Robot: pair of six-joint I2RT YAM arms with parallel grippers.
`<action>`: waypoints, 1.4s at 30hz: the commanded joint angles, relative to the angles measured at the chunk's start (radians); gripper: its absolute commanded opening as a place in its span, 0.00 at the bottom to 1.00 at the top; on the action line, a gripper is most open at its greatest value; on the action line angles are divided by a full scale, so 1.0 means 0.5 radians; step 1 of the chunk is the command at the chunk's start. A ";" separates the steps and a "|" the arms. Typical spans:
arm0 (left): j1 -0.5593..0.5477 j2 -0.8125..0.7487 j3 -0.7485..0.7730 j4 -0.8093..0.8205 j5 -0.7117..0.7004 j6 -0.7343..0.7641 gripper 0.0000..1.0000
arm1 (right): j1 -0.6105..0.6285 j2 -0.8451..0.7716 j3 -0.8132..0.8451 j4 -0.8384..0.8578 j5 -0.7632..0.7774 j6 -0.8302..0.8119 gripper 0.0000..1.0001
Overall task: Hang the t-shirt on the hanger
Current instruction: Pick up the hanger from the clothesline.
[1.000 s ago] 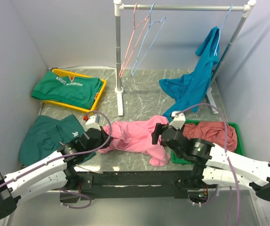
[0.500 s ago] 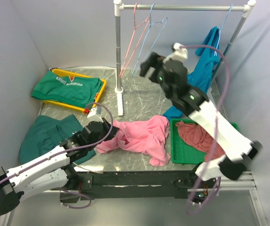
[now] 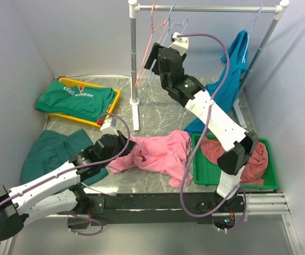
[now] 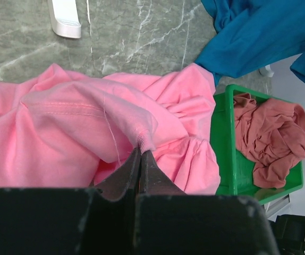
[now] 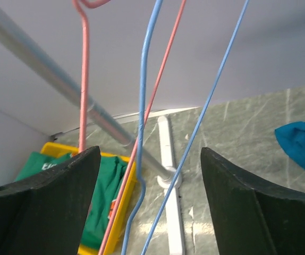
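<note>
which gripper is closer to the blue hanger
Right. The right gripper has the blue hanger between its open jaws; the left gripper is far below, pinching the pink t-shirt.

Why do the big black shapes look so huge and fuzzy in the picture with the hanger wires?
In the right wrist view, the fingers of the right hand sit very near the lens, so they loom dark and soft-edged, while the hanger between them looks crisp. In the left wrist view, the left hand is a dim dark mass and the t-shirt is sharp.
</note>
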 commanded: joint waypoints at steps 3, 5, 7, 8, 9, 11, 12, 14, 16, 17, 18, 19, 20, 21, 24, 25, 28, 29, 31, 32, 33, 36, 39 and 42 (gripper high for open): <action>0.010 -0.054 0.062 0.060 -0.016 0.029 0.01 | -0.036 0.026 0.130 0.017 0.226 -0.079 0.72; 0.010 -0.061 0.059 0.060 -0.019 0.026 0.01 | -0.042 0.014 0.099 0.026 0.217 -0.079 0.64; 0.010 -0.070 0.065 0.051 -0.025 0.026 0.01 | -0.057 0.005 0.065 0.014 0.211 -0.076 0.56; 0.010 -0.073 0.062 0.048 -0.031 0.026 0.01 | -0.064 -0.004 0.053 0.005 0.214 -0.073 0.55; 0.007 -0.079 0.065 0.045 -0.034 0.029 0.01 | -0.064 -0.017 0.023 -0.007 0.220 -0.073 0.52; 0.010 -0.088 0.062 0.045 -0.040 0.032 0.01 | -0.067 -0.078 -0.029 -0.007 0.232 -0.079 0.48; 0.010 -0.091 0.062 0.045 -0.044 0.032 0.02 | -0.070 -0.105 -0.087 0.002 0.241 -0.082 0.46; 0.010 -0.091 0.059 0.042 -0.047 0.032 0.02 | -0.067 -0.197 -0.158 0.017 0.250 -0.100 0.46; 0.010 -0.091 0.053 0.048 -0.050 0.035 0.02 | -0.067 -0.265 -0.256 0.048 0.269 -0.116 0.45; 0.010 -0.088 0.056 0.054 -0.047 0.035 0.02 | -0.070 -0.314 -0.284 0.057 0.272 -0.137 0.45; 0.010 -0.091 0.056 0.051 -0.041 0.035 0.02 | -0.073 -0.335 -0.327 0.063 0.284 -0.156 0.45; 0.010 -0.094 0.056 0.054 -0.041 0.035 0.02 | -0.076 -0.354 -0.345 0.063 0.296 -0.165 0.45; 0.010 -0.094 0.059 0.060 -0.037 0.038 0.02 | -0.088 -0.381 -0.358 0.066 0.300 -0.189 0.45; 0.010 -0.100 0.059 0.063 -0.034 0.044 0.02 | -0.094 -0.391 -0.382 0.066 0.300 -0.202 0.41; 0.014 -0.113 0.065 0.057 -0.037 0.044 0.02 | -0.134 -0.397 -0.395 0.060 0.278 -0.242 0.36; 0.011 -0.116 0.065 0.057 -0.040 0.047 0.02 | -0.149 -0.391 -0.386 0.057 0.257 -0.251 0.34; 0.010 -0.131 0.059 0.051 -0.044 0.047 0.02 | -0.211 -0.345 -0.355 0.066 0.122 -0.324 0.31; 0.010 -0.134 0.059 0.051 -0.047 0.047 0.02 | -0.223 -0.336 -0.343 0.079 0.079 -0.349 0.31; 0.014 -0.137 0.059 0.048 -0.041 0.053 0.02 | -0.266 -0.284 -0.324 0.122 -0.059 -0.404 0.31; 0.014 -0.140 0.062 0.048 -0.041 0.053 0.02 | -0.287 -0.256 -0.257 0.109 -0.105 -0.416 0.31; 0.014 -0.137 0.065 0.045 -0.044 0.053 0.02 | -0.303 -0.229 -0.220 0.070 -0.200 -0.429 0.31; 0.014 -0.159 0.065 0.036 -0.047 0.056 0.02 | -0.355 -0.161 -0.122 0.033 -0.301 -0.462 0.32; 0.011 -0.171 0.065 0.030 -0.053 0.059 0.02 | -0.383 -0.191 -0.171 0.115 -0.399 -0.496 0.32; 0.014 -0.168 0.068 0.030 -0.050 0.062 0.02 | -0.401 -0.225 -0.235 0.201 -0.534 -0.551 0.32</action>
